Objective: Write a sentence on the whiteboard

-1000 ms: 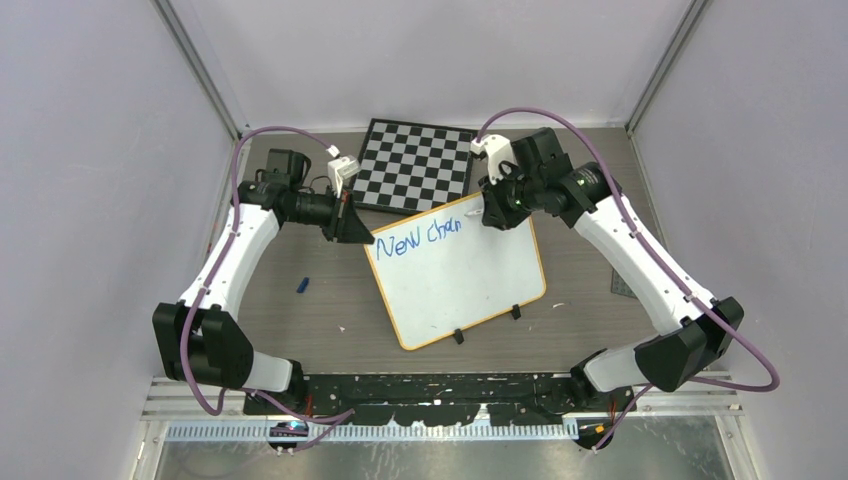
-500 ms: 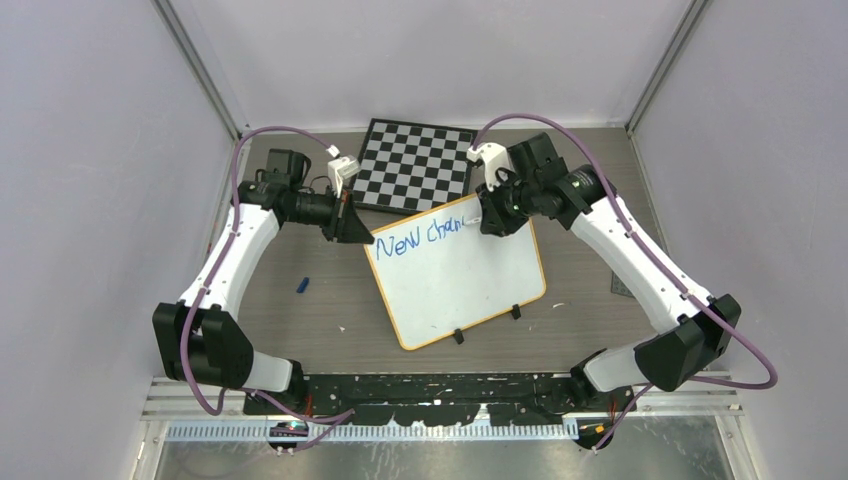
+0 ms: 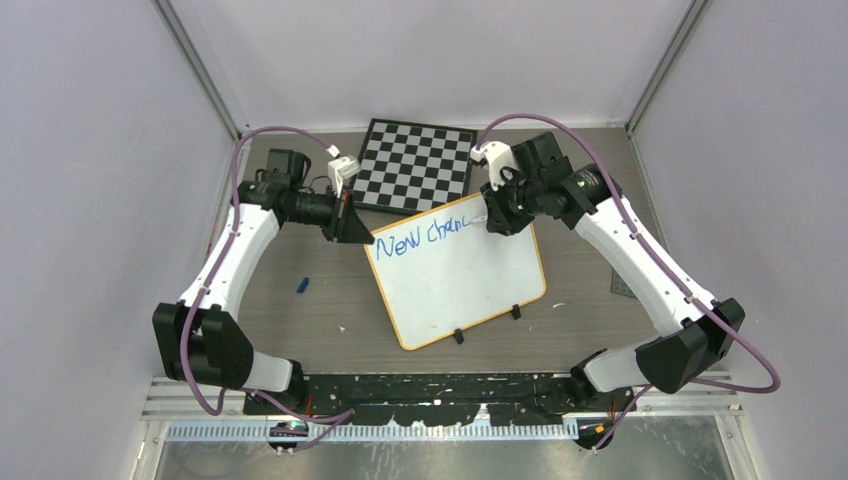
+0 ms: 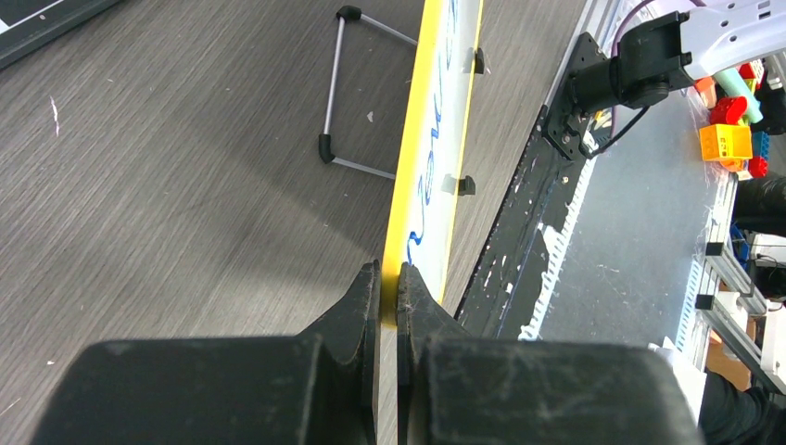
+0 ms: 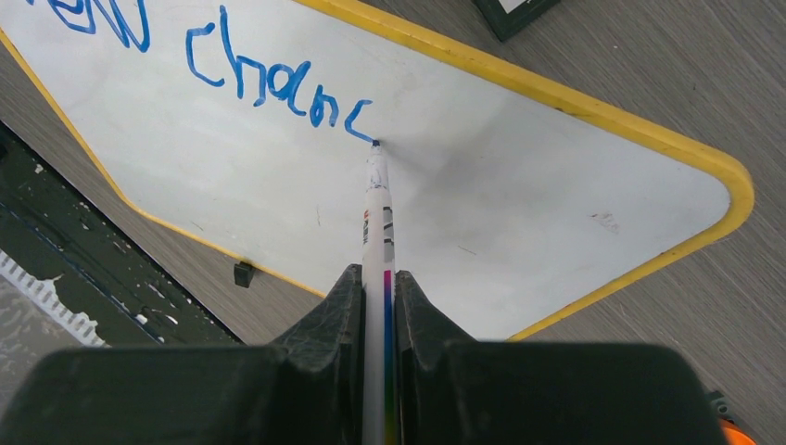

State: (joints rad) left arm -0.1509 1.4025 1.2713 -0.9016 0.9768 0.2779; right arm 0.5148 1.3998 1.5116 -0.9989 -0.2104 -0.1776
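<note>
**Pen down on "chanc", right rim coming up**

The board (image 3: 460, 285) lies skewed at mid-desk (image 3: 300, 320), its far edge just near of the chessboard (image 3: 415, 165). My left hand (image 4: 389, 287) is pinched tight on the yellow rim at the board's far-left corner, steadying it. My right hand (image 5: 375, 283) is clamped narrow on the pen (image 5: 377, 222), tip touching the white surface at the tail of the last blue stroke.

Here's what worries me. The line is heading toward the far-right corner, and I judge there's little white left on that row, so a long word could run onto the rim. If I press too hard, the board could twist in that thin left-hand pinch and the letters would skew. The pen is gripped well back from its tip, so a side load could make it slip between the fingers.

Compared with a second ago, "New chan" now reads "New chanc". The right hand has nudged rightward, and the left hasn't budged.
</note>
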